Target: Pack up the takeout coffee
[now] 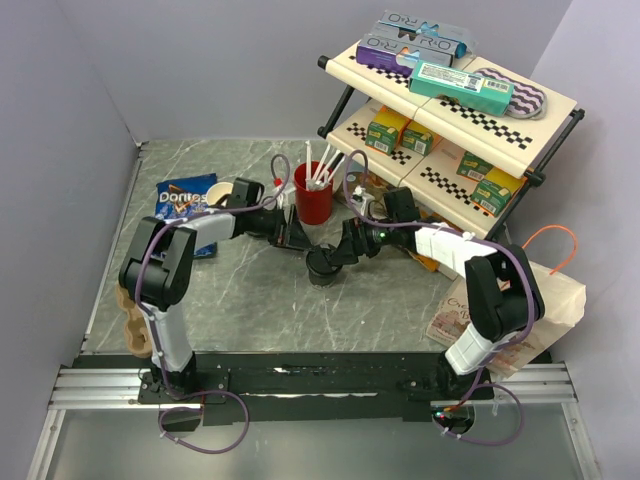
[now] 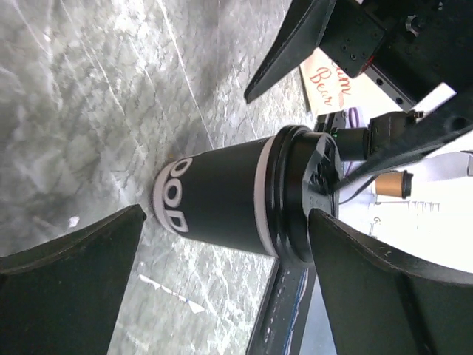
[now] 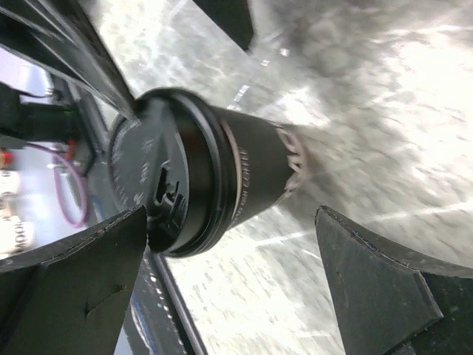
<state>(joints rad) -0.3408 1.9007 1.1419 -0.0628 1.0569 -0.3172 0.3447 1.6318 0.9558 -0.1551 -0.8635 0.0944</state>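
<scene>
The takeout coffee [image 1: 322,265] is a black paper cup with a black lid. It stands upright on the marble table between my two grippers. My left gripper [image 1: 303,243] is open just to its upper left. In the left wrist view the cup [image 2: 222,200] stands just ahead of the wide-open gripper [image 2: 228,214], untouched. My right gripper [image 1: 340,255] is open just right of the cup. In the right wrist view the cup [image 3: 222,177] stands just ahead of the open gripper [image 3: 230,214], its lid near one finger.
A red cup with white straws [image 1: 313,190] stands just behind the coffee. A Doritos bag [image 1: 185,200] and an open paper cup [image 1: 218,193] lie at the left. A stocked shelf [image 1: 450,110] stands back right, a paper bag [image 1: 520,310] right, and a cardboard cup carrier [image 1: 135,320] near left.
</scene>
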